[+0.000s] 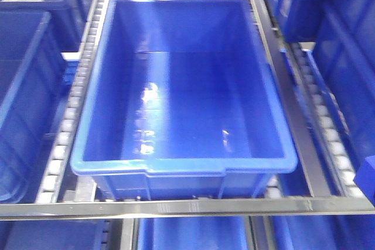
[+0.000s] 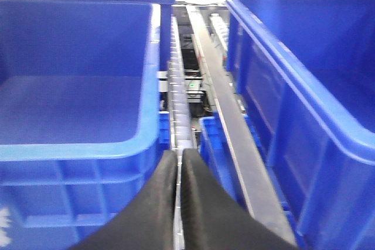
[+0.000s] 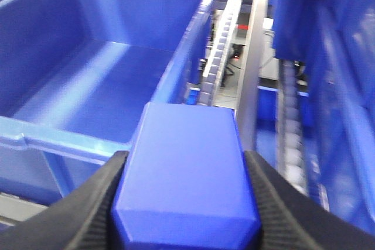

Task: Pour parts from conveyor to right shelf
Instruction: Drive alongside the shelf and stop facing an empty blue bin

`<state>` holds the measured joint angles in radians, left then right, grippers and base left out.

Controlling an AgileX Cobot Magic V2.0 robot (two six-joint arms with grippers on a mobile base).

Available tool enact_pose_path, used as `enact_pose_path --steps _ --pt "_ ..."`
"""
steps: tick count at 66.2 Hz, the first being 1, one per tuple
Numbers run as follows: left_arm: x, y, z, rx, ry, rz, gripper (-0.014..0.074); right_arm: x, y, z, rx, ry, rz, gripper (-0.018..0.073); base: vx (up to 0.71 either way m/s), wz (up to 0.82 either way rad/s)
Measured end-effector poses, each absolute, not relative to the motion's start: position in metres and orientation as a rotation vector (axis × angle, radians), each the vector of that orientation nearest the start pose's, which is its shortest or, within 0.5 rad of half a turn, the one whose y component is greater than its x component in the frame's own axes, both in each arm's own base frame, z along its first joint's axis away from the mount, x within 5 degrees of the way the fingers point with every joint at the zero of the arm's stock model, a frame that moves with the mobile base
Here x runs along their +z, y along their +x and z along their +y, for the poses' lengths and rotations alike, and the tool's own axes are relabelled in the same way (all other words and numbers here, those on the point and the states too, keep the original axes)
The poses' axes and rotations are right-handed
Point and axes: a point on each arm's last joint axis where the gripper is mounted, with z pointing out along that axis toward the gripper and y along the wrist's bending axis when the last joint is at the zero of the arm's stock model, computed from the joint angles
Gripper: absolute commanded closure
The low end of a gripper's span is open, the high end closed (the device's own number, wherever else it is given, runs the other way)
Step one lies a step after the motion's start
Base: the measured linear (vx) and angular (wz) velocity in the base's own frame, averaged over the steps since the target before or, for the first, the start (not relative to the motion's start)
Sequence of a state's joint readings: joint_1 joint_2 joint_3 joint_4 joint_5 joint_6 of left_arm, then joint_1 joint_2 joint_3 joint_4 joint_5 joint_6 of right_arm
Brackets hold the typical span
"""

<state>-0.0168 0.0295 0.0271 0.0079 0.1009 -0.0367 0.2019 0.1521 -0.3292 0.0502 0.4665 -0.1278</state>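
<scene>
Right fingers (image 3: pixel 275 209) clamp the blue block (image 3: pixel 186 171); left fingers (image 2: pixel 149 209) pressed together.

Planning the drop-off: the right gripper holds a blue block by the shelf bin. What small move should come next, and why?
Probably ease the right gripper forward and leftward until the blue block hangs over the bin. The block is clamped but appears short of the bin's near rim, by its right corner, and the bin looks empty.

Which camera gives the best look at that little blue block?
The right wrist view: the block fills the foreground, gripped by the right claw. The front and left wrist views don't clearly show it.
</scene>
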Motion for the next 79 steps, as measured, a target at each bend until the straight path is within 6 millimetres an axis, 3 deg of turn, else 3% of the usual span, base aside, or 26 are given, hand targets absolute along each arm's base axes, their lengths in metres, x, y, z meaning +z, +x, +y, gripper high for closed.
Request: enact_pose_path --steps 79 --pt "0.1931 0.0596 -0.0009 -0.034 -0.01 1.641 0.0602 0.2724 0.0507 0.0125 0.106 -0.268 1.753 0.0564 0.01 0.01"
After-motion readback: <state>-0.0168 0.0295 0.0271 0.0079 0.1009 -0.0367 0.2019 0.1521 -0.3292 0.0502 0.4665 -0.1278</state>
